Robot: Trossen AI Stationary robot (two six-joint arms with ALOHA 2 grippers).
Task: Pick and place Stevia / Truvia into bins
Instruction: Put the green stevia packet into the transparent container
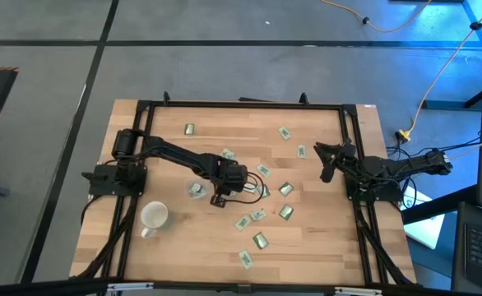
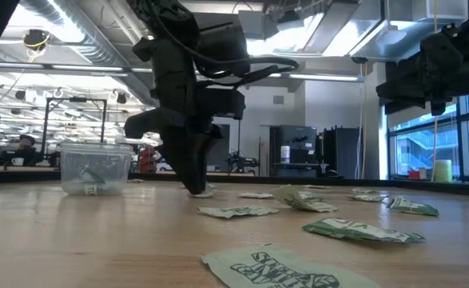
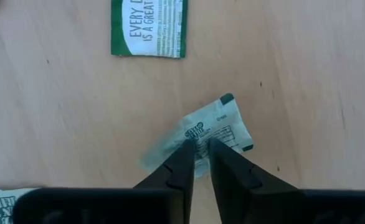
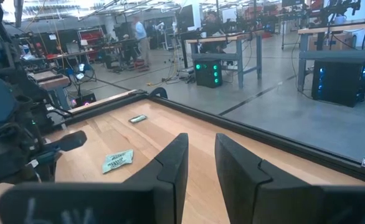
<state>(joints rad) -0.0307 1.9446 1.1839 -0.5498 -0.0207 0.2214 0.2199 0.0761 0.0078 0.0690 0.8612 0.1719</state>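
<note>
Down near the middle of the worktop (image 1: 175, 238), the left gripper (image 3: 197, 148) has its fingers (image 3: 184, 158) drawn narrow, pinching the edge of a crumpled green-and-white sachet (image 3: 217, 124) that lies flat on the wood. Just beside it sits the clear cup (image 2: 95, 168), with a few sachets inside. More sachets (image 1: 261, 240) are scattered across the worktop, and a white mug (image 1: 154, 216) stands nearer the front edge. Off at the right side, the right gripper (image 4: 201, 152) hangs above the wood, fingers parted and holding nothing.
</note>
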